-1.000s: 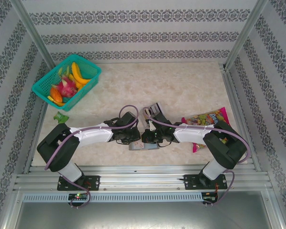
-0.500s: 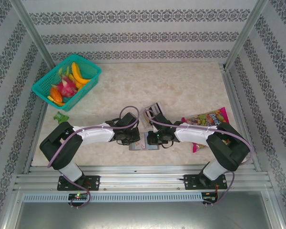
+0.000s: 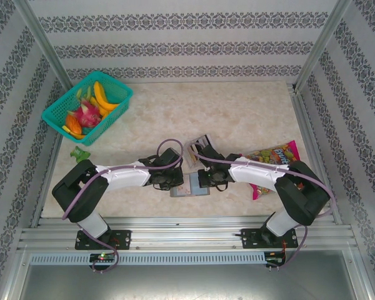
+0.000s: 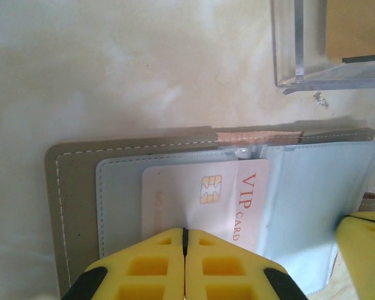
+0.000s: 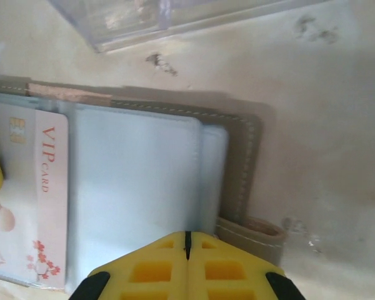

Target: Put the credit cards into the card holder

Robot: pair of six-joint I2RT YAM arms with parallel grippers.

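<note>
The card holder (image 4: 75, 187) lies open on the table, grey-tan cover down, its pale blue sleeves facing up. A pale pink VIP card (image 4: 206, 194) with a gold chip lies along its left page; I cannot tell whether it sits inside a sleeve. My left gripper (image 4: 185, 234) is shut, its tips resting on the middle of the card. My right gripper (image 5: 187, 236) is shut too, tips down on the right page of the card holder (image 5: 240, 162). From above, both grippers (image 3: 175, 181) (image 3: 204, 181) are over the card holder (image 3: 190, 190), with a gap between them. More cards sit in the clear tray (image 3: 200, 145).
The clear plastic tray (image 4: 312, 50) stands just beyond the holder's far edge. A colourful candy bag (image 3: 272, 156) lies to the right under the right arm. A teal basket (image 3: 87, 106) of toy fruit sits at the back left, with a small green piece (image 3: 80, 154) near it.
My right gripper has slid to the right across the open holder, away from the left gripper. The left gripper has stayed on the card.
</note>
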